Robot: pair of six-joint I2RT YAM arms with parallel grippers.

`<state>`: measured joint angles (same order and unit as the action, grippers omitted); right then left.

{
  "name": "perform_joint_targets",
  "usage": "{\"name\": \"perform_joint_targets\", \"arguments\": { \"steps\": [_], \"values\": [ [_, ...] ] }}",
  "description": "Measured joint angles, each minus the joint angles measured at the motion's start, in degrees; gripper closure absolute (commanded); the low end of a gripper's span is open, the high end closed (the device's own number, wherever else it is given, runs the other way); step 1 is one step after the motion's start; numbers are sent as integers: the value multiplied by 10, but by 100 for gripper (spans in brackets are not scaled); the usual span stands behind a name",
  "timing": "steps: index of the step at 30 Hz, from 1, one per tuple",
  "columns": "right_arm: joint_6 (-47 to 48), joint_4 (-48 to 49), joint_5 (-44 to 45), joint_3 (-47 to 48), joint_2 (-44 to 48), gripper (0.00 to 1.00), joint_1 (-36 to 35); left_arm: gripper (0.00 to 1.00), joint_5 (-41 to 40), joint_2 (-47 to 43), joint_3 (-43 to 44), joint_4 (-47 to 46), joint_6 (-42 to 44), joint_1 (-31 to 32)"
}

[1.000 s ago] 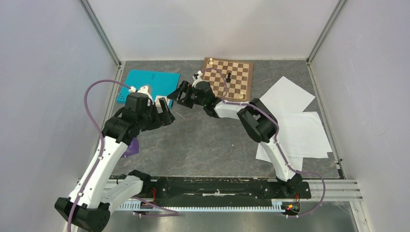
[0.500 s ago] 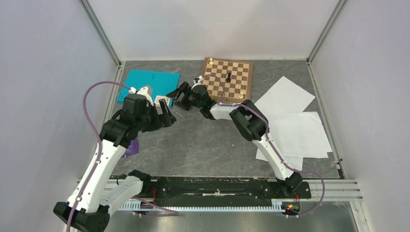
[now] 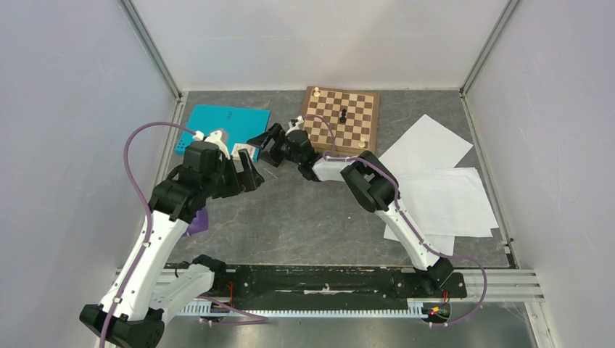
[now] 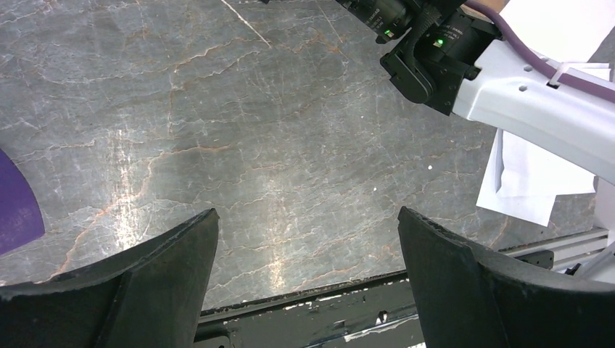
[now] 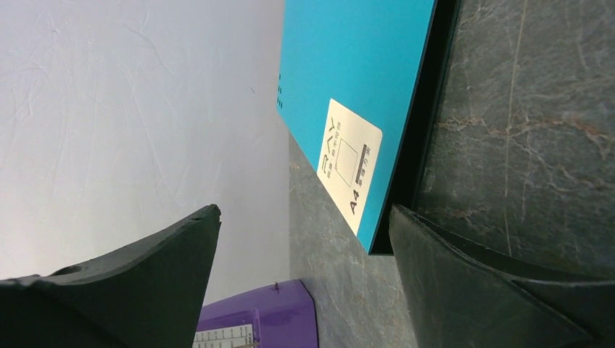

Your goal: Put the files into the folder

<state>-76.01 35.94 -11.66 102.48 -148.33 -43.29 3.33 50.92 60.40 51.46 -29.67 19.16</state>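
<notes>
We find our right gripper point(image 5: 303, 214) splayed wide by the folder point(image 5: 355, 65) (label up), our left gripper point(image 4: 306, 214) released, files point(image 3: 450, 196) well apart

the folder point(image 5: 348, 58) carries a white label point(image 5: 350, 165) reading "ray" and "a4"; smaller print unreadable.

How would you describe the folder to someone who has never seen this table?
Look at the far left corner of the table, left of the wooden chessboard. The folder lies there. It is the only teal-blue thing, with a small white label.
</notes>
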Motion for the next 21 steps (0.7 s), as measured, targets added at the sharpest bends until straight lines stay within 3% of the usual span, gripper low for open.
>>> {"name": "perform_joint_targets", "arguments": {
  "steps": [15, 21],
  "values": [
    [-29, 6, 4, 47, -37, 24, -5, 1, 0, -1, 0, 3, 0, 0],
    [-37, 8, 14, 77, -62, 42, -13, 1, -1, -3, 0, 3, 0, 0]
  ]
}}
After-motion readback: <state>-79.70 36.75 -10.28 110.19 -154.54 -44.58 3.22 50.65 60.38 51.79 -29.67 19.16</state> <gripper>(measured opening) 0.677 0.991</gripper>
